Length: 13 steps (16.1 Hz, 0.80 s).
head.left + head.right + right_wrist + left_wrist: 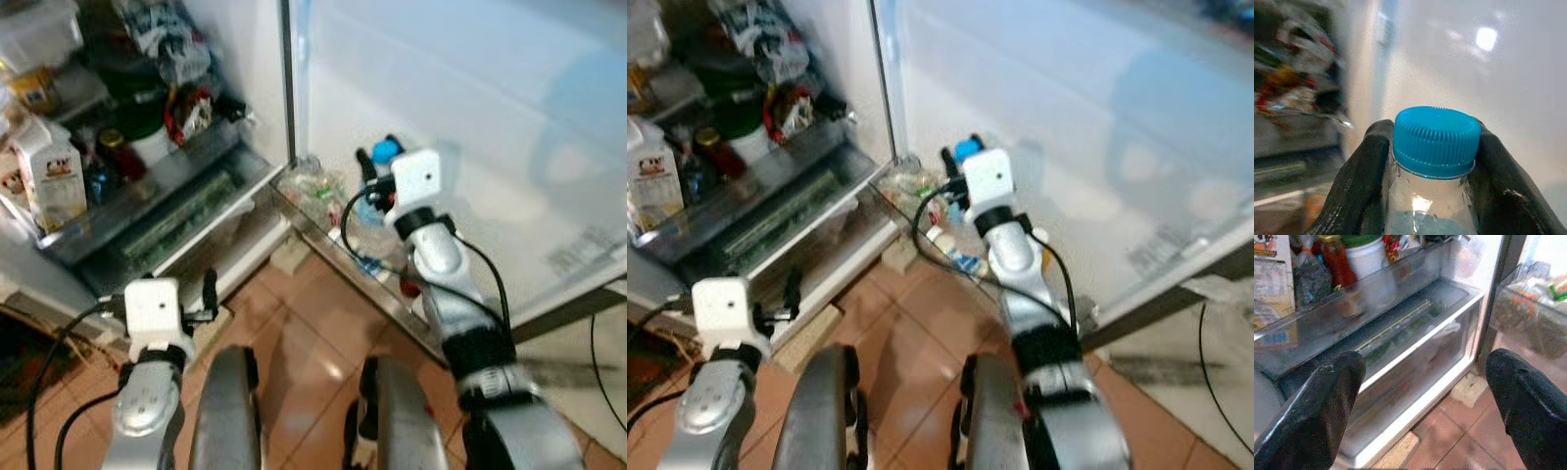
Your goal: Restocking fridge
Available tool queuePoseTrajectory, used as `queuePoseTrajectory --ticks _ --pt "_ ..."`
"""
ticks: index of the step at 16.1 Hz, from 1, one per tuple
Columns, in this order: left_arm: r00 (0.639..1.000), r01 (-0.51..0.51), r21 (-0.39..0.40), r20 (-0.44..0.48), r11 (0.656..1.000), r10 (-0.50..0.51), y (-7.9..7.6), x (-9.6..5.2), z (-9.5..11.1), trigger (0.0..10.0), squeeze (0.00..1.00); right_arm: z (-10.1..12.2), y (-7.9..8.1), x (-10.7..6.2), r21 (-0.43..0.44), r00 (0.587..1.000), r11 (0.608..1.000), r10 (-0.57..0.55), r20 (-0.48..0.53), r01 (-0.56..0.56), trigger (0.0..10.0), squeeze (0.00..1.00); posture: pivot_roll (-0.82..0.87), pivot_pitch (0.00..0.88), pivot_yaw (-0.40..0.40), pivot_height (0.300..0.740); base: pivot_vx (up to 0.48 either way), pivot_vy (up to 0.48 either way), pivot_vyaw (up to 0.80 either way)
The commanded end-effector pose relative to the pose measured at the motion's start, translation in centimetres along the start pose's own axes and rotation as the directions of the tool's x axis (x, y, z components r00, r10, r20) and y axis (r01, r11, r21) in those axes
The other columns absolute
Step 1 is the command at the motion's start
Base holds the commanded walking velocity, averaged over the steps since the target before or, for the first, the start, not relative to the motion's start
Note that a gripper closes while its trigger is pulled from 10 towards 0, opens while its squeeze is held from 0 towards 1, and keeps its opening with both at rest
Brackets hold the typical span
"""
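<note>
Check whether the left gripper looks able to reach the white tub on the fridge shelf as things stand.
Probably yes. The left gripper is open and empty, low in front of the open fridge, with no door between it and the shelf. The white tub sits higher, behind jars, so it must rise first.
</note>
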<state>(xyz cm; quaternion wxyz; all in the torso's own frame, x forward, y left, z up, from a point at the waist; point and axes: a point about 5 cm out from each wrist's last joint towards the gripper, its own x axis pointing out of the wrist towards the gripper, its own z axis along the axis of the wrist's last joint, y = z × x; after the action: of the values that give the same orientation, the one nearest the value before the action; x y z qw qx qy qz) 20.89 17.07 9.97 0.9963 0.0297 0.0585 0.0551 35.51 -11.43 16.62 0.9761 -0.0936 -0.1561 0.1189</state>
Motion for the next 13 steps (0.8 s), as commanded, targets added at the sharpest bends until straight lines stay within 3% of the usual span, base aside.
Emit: queuePoseTrajectory --ticks 1,4,7,11,13 --pt "1.0 0.0 0.008 -0.011 1.0 0.0 0.2 -0.4 0.1 10.0 0.0 -0.1 -0.4 0.2 0.018 0.999 0.998 -0.054 0.006 0.053 10.0 0.0 0.19 0.281 -0.005 0.622 0.0 0.0 0.0" --pt "1.0 0.009 0.018 -0.019 1.0 -0.008 0.5 -0.5 0.3 10.0 0.0 -1.8 -0.5 -0.6 0.036 0.991 0.992 -0.123 -0.062 0.125 10.0 0.0 0.2 0.285 0.005 0.622 0.0 0.0 0.0" --pt "1.0 0.011 0.031 -0.026 0.999 -0.01 0.7 -0.3 0.4 10.0 0.0 -4.3 -0.2 -2.8 0.037 0.967 0.978 -0.197 -0.162 0.206 10.0 0.0 0.21 0.272 0.01 0.622 0.0 0.0 0.0" --pt "1.0 0.021 0.039 -0.019 0.999 -0.02 0.6 0.2 0.6 10.0 0.0 -4.7 -0.6 -3.6 0.019 0.958 0.969 -0.239 -0.16 0.245 10.0 0.0 0.2 0.254 0.017 0.622 0.0 0.0 0.0" --pt "1.0 0.026 0.044 -0.017 0.999 -0.025 0.7 0.5 0.6 10.0 0.0 -5.1 -1.9 -3.8 -0.011 0.929 0.948 -0.315 -0.194 0.319 10.0 0.0 0.2 0.243 0.022 0.622 0.0 0.0 0.0"
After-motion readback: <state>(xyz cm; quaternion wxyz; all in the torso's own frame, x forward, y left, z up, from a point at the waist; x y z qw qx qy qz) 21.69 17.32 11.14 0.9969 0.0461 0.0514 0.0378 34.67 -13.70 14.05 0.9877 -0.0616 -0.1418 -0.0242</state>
